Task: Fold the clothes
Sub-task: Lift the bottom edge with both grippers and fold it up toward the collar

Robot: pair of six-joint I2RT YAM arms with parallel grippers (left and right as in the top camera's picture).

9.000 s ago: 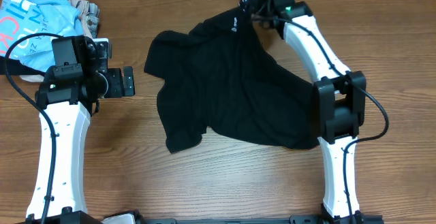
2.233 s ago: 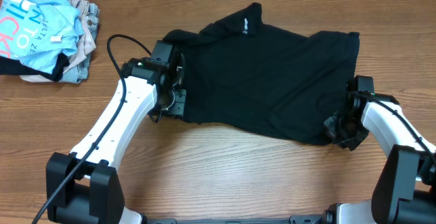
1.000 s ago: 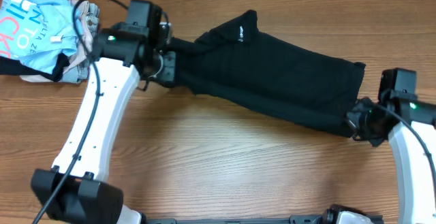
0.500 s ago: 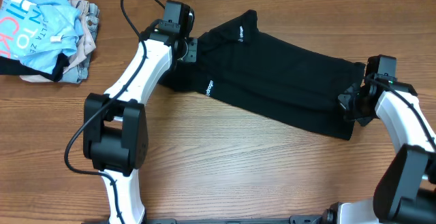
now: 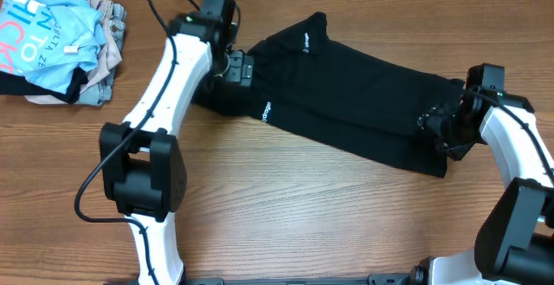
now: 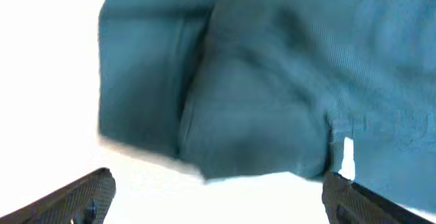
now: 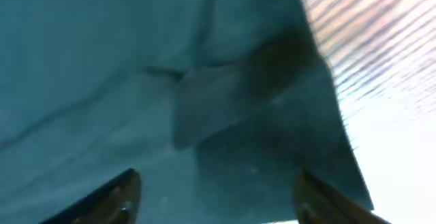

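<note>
Overhead, the black T-shirt (image 5: pixel 346 103) lies doubled into a long band slanting across the table (image 5: pixel 277 220) from upper left to lower right. The left gripper (image 5: pixel 235 67) is over its upper-left end and the right gripper (image 5: pixel 440 122) at its lower-right end, while a pile of other garments (image 5: pixel 61 42) sits well apart at far left. The left wrist view shows that gripper's fingers spread wide and empty, with cloth just beneath. The right wrist view shows the same over a creased edge. The shirt looks light and limp, likely to sag, so pinching both layers at the end corners seems best
</note>
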